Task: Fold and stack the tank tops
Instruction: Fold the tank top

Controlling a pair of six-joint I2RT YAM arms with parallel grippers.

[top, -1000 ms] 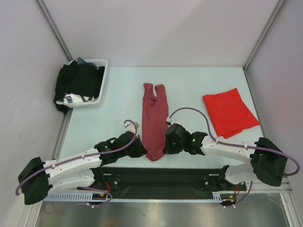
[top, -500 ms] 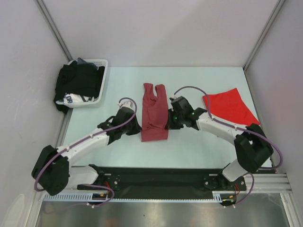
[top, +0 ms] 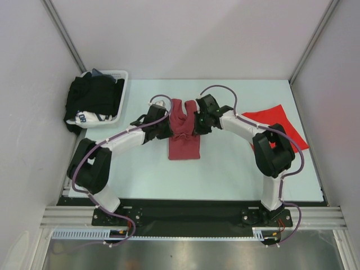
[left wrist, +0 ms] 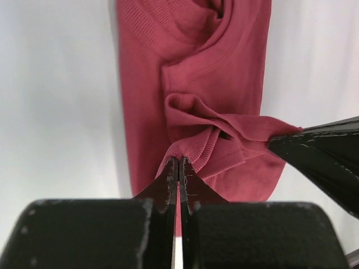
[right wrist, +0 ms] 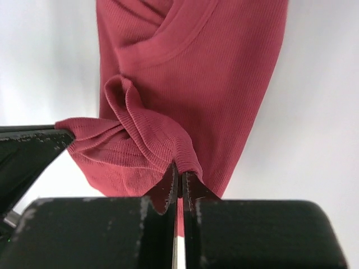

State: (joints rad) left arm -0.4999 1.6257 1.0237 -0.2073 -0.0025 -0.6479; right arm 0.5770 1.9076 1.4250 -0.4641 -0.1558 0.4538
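The maroon tank top [top: 184, 143] lies lengthwise mid-table, its near hem lifted and carried back over its upper part. My left gripper [top: 169, 125] is shut on the hem's left corner; in the left wrist view [left wrist: 179, 162] the cloth [left wrist: 224, 84] bunches past its tips. My right gripper [top: 198, 125] is shut on the hem's right corner; in the right wrist view [right wrist: 180, 168] the ribbed cloth [right wrist: 224, 67] hangs from its tips. The bright red tank top [top: 281, 121] lies folded at the right, partly behind my right arm.
A white basket [top: 120, 79] at the back left holds black garments [top: 93, 95] and a white cloth with dark lettering [top: 84, 118]. Grey walls close the table on the left, back and right.
Both grippers have carried the maroon top's near hem away from the arm bases toward its straps. The cloth now lies doubled and shorter, and both arms are bent, with the grippers over the middle of the table.
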